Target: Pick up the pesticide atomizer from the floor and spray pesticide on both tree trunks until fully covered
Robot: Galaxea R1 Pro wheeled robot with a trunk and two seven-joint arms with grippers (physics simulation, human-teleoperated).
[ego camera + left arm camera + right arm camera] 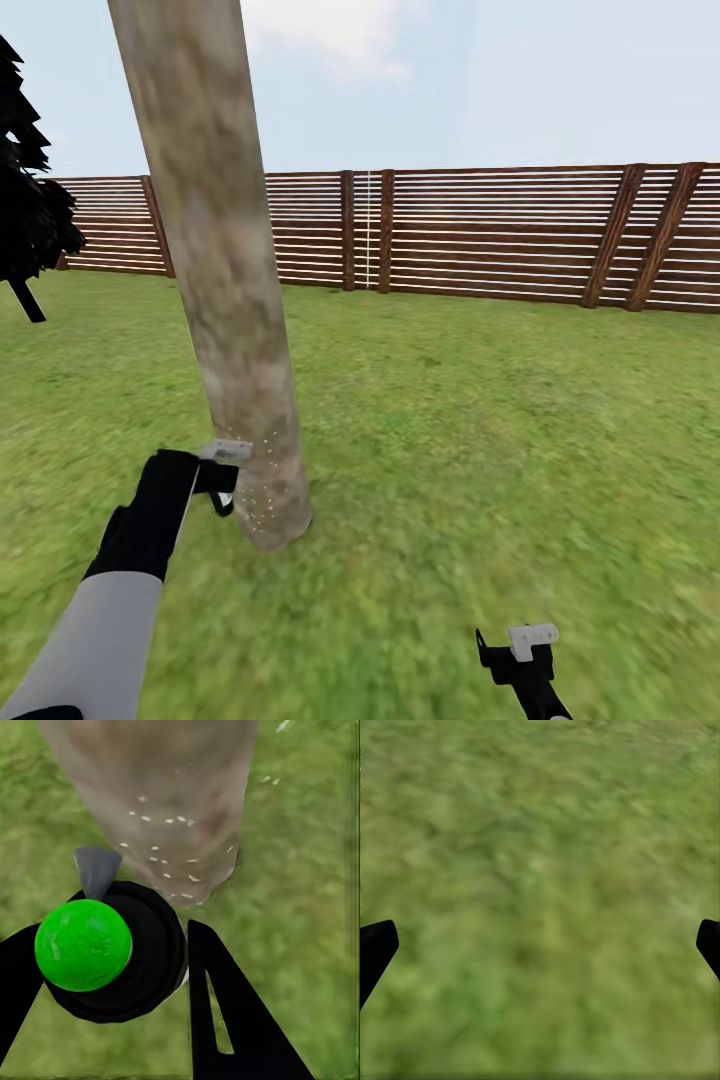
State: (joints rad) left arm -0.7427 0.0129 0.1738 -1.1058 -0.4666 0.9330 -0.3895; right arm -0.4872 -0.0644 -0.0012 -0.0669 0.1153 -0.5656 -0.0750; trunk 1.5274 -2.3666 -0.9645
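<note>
Left fingers (105, 967) clamped on black round atomizer with green cap (84, 945), just beside thick grey-brown tree trunk (225, 290); tiny white specks (161, 840) on bark. Right fingers (540, 945) apart over green grass (540, 832).

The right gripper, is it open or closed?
Open. In the right wrist view the right gripper has its two black fingertips far apart at opposite edges, with only grass between them and nothing held.

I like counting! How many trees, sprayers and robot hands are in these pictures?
Light tree trunk: 1
Dark tree: 1
Sprayer: 1
Robot hands: 2, left hand holding the sprayer, right hand empty
Total: 5
</note>
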